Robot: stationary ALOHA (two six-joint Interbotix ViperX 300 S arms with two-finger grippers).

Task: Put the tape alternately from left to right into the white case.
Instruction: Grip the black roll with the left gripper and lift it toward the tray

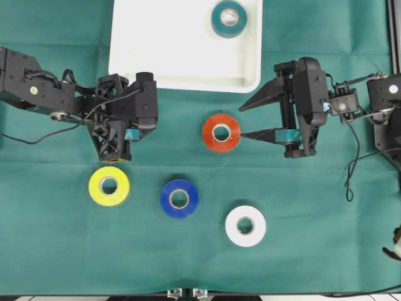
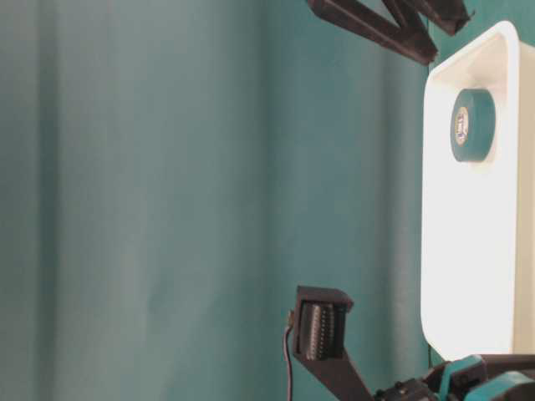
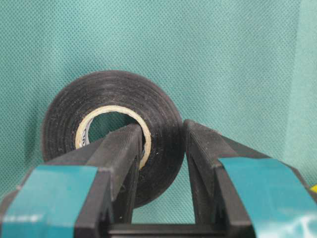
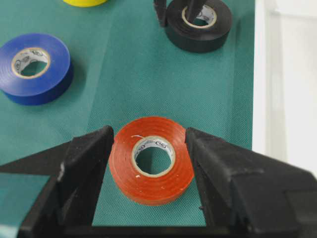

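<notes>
My left gripper (image 3: 163, 130) is shut on the wall of the black tape (image 3: 99, 106), one finger inside its pale core and the other outside. Overhead, the left gripper (image 1: 127, 133) hides that roll; the right wrist view shows the black tape (image 4: 198, 22) near the case's edge. My right gripper (image 4: 148, 133) is open, its fingers raised and pointing toward the orange-red tape (image 4: 151, 158), which lies flat on the cloth. Overhead, the right gripper (image 1: 241, 122) sits just right of the orange-red tape (image 1: 221, 133). The white case (image 1: 182, 69) holds a teal tape (image 1: 229, 19).
On the green cloth in front lie the yellow tape (image 1: 109, 185), the blue tape (image 1: 179, 198) and the white tape (image 1: 245, 226). A loose cable (image 1: 351, 169) hangs by the right arm. The case's near rim (image 1: 188, 84) runs between the two grippers.
</notes>
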